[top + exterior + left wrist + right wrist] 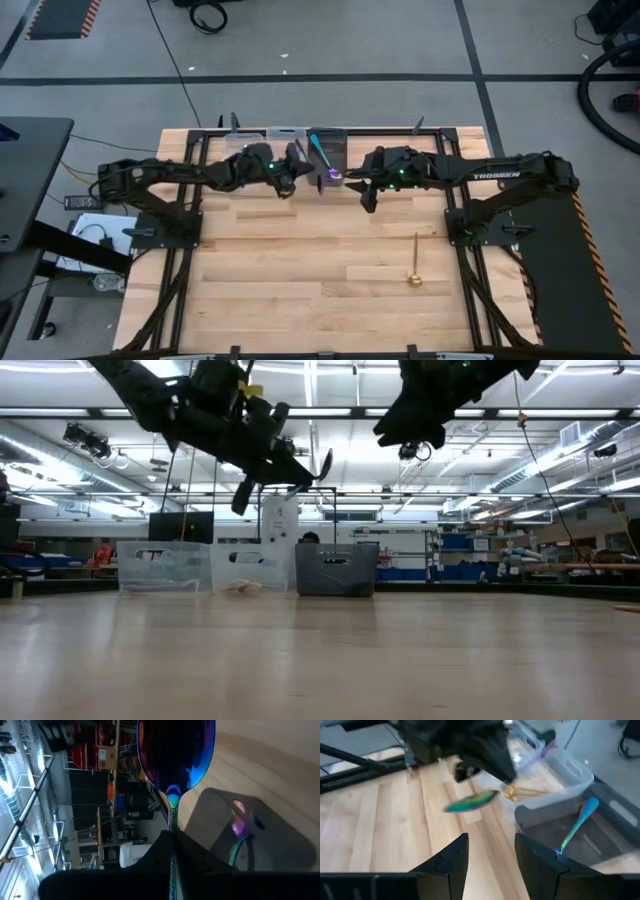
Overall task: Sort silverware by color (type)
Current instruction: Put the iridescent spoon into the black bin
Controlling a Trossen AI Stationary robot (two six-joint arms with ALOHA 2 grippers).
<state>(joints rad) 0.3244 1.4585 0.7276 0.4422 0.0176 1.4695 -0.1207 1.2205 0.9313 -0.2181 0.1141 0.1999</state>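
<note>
My left gripper is shut on an iridescent spoon with a purple-blue bowl and a teal handle, high above the table beside the grey bin at the far edge. Another iridescent spoon leans inside that bin. A clear bin next to it holds gold spoons. One gold spoon lies flat on the table at the near right. My right gripper hangs open and holds nothing, just right of the grey bin, facing the left gripper. My left gripper pinches the spoon's handle between its two fingers, a short way behind the bowl. The handle runs along the fingers and the bowl sticks out past the fingertips. The fingers come nearly level from the table's left. The spoon is clear of the table.
Three bins stand in a row at the table's far edge: two clear ones and the grey one. The wooden table spreads out in front of them. The two grippers are close together over the far middle.
</note>
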